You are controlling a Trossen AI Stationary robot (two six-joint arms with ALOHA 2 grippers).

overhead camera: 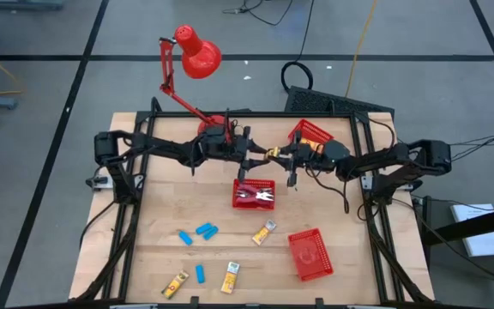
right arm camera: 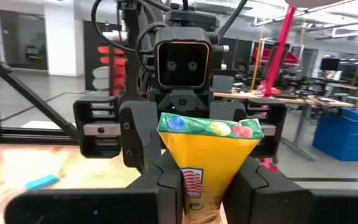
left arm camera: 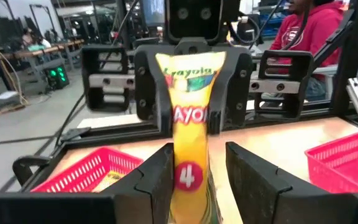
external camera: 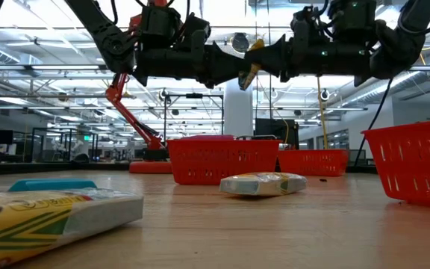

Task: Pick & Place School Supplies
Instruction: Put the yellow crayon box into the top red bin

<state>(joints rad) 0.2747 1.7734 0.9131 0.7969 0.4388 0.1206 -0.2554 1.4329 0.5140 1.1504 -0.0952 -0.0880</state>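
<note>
Handover height above the counter (overhead camera: 161, 215): your two arms meet nose to nose over the middle red basket (overhead camera: 254, 194), a yellow crayon packet (overhead camera: 274, 154) spanning the gap between them. Your right gripper (overhead camera: 286, 156) has its fingers (right arm camera: 166, 180) pinching one end of the packet. Your left gripper (overhead camera: 258, 158) has its fingers (left arm camera: 157, 180) spread, flanking the other end without clamping it. More packets (overhead camera: 264, 232) and blue blocks (overhead camera: 206, 230) lie on the counter nearer you.
</note>
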